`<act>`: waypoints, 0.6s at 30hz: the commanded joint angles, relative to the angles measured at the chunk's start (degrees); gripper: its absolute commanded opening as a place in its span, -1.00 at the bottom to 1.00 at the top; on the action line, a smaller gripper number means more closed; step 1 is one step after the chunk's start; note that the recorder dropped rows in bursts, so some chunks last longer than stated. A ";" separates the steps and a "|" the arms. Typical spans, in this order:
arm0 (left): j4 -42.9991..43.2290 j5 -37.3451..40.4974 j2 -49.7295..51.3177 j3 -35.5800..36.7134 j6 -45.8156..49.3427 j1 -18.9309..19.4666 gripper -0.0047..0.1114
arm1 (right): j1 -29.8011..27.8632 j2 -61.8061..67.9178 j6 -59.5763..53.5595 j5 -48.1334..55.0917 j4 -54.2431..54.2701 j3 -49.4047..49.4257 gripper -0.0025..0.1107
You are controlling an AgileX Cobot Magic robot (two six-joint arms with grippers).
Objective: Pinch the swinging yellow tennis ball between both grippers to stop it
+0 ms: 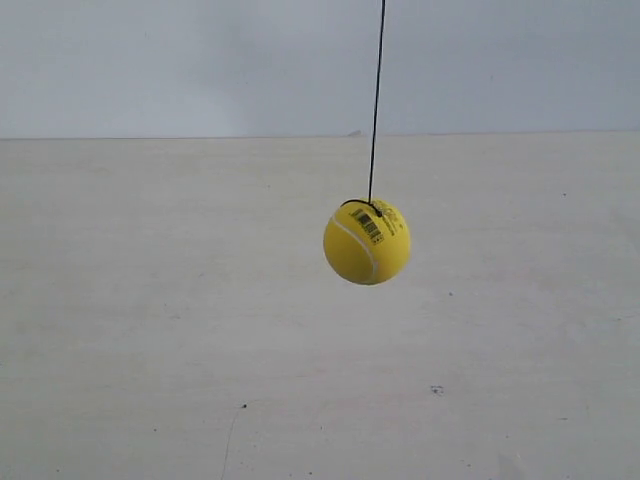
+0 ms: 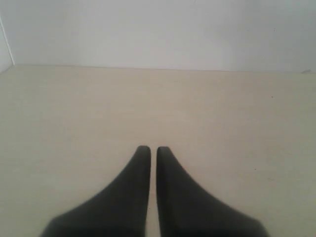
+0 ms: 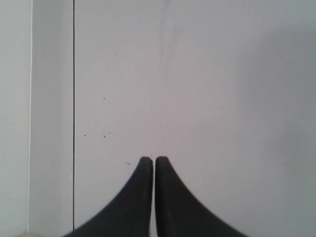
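Left gripper (image 2: 149,149): tapered black fingers drawn together to a thin slit, nothing held. It looks out over the pale table (image 2: 74,123).
Right gripper (image 3: 150,160): same setting, nearly closed and empty, facing a white wall (image 3: 222,74).

Item 1, yellow tennis ball (image 1: 367,242): hangs in mid-air, clear of the table, a little right of centre in the exterior view. The barcode faces the camera.
Item 2, string (image 1: 376,100): thin and dark, tied at the ball's top, rising almost plumb out of the picture.
Item 3, surroundings: bare table below, plain wall behind.

Relation to the grippers: neither gripper shows in the exterior view and the ball shows in neither wrist view. Its bearing from each arm, and which arm is nearer, cannot be told. The ball is round and has no long axis. Judged requirement: level approaches from opposite sides, meeting at the ball's middle, below the knot.
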 commanded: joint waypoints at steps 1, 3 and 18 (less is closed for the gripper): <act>0.25 0.12 -0.09 0.23 0.71 0.21 -0.84 | 0.01 -0.37 -0.15 0.02 0.05 -0.16 -0.96; 0.38 -0.05 -0.09 0.23 0.71 0.21 -0.84 | 0.01 -0.37 -0.15 0.02 0.05 -0.16 -0.96; 0.52 -0.05 -0.09 0.23 0.71 0.21 -0.84 | 0.01 -0.37 -0.15 0.02 0.03 -0.16 -0.96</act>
